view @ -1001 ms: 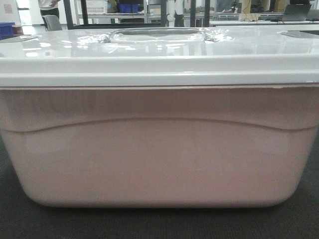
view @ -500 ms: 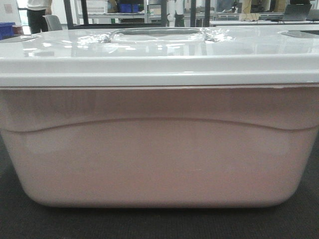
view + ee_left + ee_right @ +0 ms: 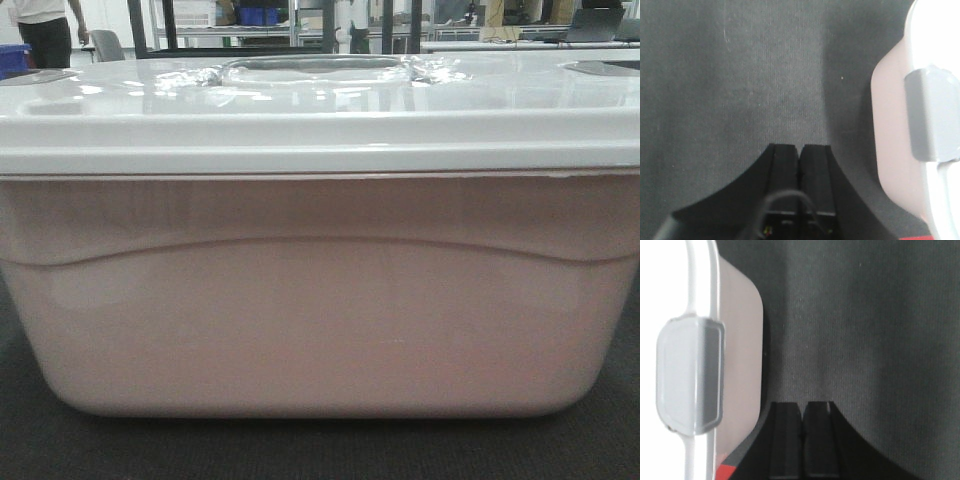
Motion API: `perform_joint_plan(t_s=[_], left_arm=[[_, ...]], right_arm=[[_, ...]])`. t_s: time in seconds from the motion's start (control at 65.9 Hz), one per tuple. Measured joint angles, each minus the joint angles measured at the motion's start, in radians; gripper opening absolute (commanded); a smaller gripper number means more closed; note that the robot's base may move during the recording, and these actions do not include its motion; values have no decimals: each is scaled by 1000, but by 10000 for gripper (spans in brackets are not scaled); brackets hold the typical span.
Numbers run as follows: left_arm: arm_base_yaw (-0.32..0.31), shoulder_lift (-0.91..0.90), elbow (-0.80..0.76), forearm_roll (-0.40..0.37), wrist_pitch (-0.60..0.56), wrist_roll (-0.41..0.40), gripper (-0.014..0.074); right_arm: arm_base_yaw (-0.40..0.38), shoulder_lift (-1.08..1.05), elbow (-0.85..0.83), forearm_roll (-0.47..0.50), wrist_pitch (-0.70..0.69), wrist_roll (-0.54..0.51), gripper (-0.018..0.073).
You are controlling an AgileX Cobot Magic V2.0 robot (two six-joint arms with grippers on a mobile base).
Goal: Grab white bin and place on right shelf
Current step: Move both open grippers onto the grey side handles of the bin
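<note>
While both arms hang off the ends, the bin point(image 3: 320, 320) sits square on the dark mat point(image 3: 740, 75), filling my front view, lid point(image 3: 320, 120) on. Left gripper point(image 3: 800, 155) is just off the bin's left end, not touching, fingers pressed together on nothing. Right gripper point(image 3: 801, 412) mirrors it off the bin's right end, fingers likewise together and empty.

Handling, as I read it: big, stiff plastic, glossy and rounded at the corners, so probably slick under the pads. I can't see inside, so weight is a guess; I'd treat it as loaded. One arm won't do it. I'd take it at both ends together, under the lid's overhanging rim, near the grey latch point(image 3: 932, 115) on the left end and its twin point(image 3: 690, 375) on the right. The latches look snapped down, though I wouldn't trust the lid alone to carry the body.

Against a second ago, the bin hasn't budged. Only a person point(image 3: 45, 30) beyond the bin's far left corner has walked further left.
</note>
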Motion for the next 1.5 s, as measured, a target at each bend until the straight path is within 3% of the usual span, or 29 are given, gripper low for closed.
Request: perform_joint_plan(t_s=[0.516, 0.728, 0.834, 0.925, 1.046, 1.198, 1.501], left_arm=[[0, 82, 68, -13, -29, 0, -113], [0, 160, -6, -42, -33, 4, -104], [0, 166, -44, -42, -33, 10, -27], [0, 166, -55, -42, -29, 17, 99], [0, 166, -55, -42, -20, 20, 242], [0, 166, -55, -42, -20, 21, 274], [0, 166, -55, -69, -12, 21, 274]], right_arm=[[0, 22, -5, -33, -1, 2, 68], [0, 22, -5, -34, -1, 2, 68], [0, 22, -5, -34, -1, 2, 68], [0, 22, -5, -34, -1, 2, 75], [0, 22, -5, -34, -1, 2, 225], [0, 22, -5, -46, -18, 2, 640], [0, 24, -5, -44, -18, 2, 611]])
